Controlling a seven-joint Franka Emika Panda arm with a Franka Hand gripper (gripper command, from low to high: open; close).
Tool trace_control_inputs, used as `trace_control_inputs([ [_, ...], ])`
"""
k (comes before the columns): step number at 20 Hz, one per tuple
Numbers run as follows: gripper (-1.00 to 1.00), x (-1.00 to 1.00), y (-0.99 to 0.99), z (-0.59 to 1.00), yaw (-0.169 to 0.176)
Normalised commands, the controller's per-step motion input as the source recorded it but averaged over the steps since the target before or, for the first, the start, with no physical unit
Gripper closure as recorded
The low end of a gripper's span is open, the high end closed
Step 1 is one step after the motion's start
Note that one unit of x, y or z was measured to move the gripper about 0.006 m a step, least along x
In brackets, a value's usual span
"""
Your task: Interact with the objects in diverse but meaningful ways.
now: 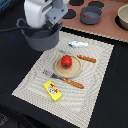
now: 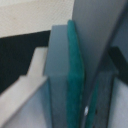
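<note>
My gripper (image 1: pixel 44 26) is at the exterior view's upper left, down at the rim of a dark grey pot (image 1: pixel 41 39) over the far left corner of the placemat. It looks shut on the pot's wall. The wrist view is a blurred close-up: a grey slab pressed against a teal finger pad (image 2: pixel 75 75). A red tomato (image 1: pixel 66 61) sits on a round wooden plate (image 1: pixel 70 73). A yellow block with red marks (image 1: pixel 52 90) lies near the mat's front edge. A brown-handled fork (image 1: pixel 66 80) and a brown-handled utensil (image 1: pixel 81 57) flank the plate.
A second dark grey pot (image 1: pixel 91 15) stands on the brown board (image 1: pixel 107 31) at the back. A pale bowl (image 1: pixel 123 20) is at the back right. A white and blue item (image 1: pixel 78 44) lies on the woven placemat (image 1: pixel 95 85). Black table surrounds the mat.
</note>
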Motion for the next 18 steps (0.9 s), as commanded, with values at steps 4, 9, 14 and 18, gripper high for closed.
trace_control_inputs([
  [4, 1.0, -0.45, 0.87, 0.14, 0.022],
  [9, 1.0, -0.41, 0.88, 0.09, 0.02],
  [14, 1.0, -0.37, 0.88, 0.08, 0.026],
  [18, 1.0, -0.28, 0.9, 0.03, 0.03],
])
